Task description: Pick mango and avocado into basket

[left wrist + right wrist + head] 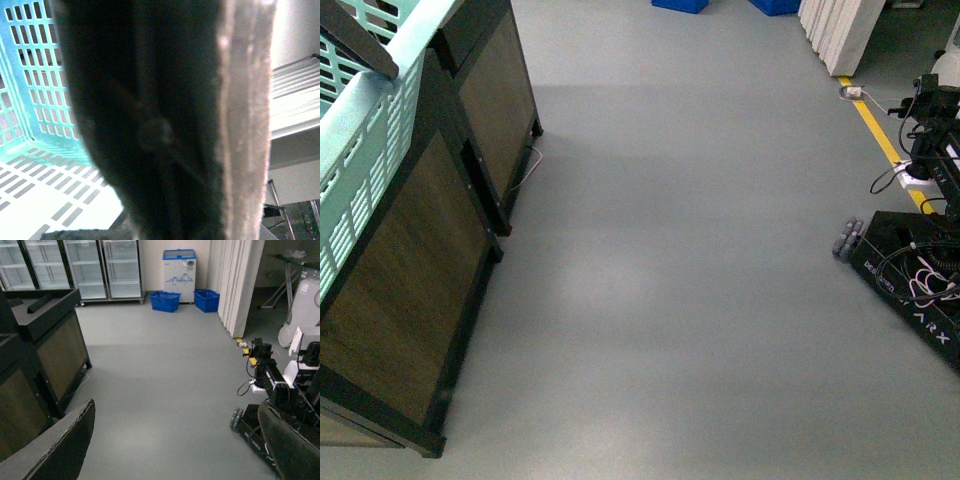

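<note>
The pale turquoise basket shows at the far left of the front view, raised beside a dark wooden stand. In the left wrist view its slotted wall and floor fill one side, and a dark handle blocks most of the picture. My left gripper is shut on the basket; its fingers are hidden behind that handle. My right gripper hangs open over bare floor, nothing between its fingers. The mango and the avocado are out of view.
Dark wood-panelled stands line the left. Another robot base with cables sits at the right by a yellow floor line. Glass-door fridges, blue crates and a white partition stand far off. Grey floor lies between.
</note>
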Robot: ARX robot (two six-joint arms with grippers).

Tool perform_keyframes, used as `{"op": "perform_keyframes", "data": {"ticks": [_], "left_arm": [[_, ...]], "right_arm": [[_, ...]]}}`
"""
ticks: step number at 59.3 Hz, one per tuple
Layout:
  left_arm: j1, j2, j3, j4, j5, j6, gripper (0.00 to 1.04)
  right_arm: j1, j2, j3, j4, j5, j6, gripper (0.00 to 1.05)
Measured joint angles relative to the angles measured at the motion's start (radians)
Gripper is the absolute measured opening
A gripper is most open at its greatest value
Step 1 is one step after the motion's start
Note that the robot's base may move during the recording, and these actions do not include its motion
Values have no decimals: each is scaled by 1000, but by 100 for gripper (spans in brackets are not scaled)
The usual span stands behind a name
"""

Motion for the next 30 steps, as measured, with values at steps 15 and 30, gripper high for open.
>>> {"op": "perform_keyframes", "data": {"ticks": [15, 30], "left_arm": [[-7, 0, 0, 0, 14, -7, 14], [-5, 0, -2, 0, 0, -2, 14]], "right_arm": [[0, 0, 0, 0, 3, 0, 96], [1, -1, 0, 0, 0, 0, 96]]}}
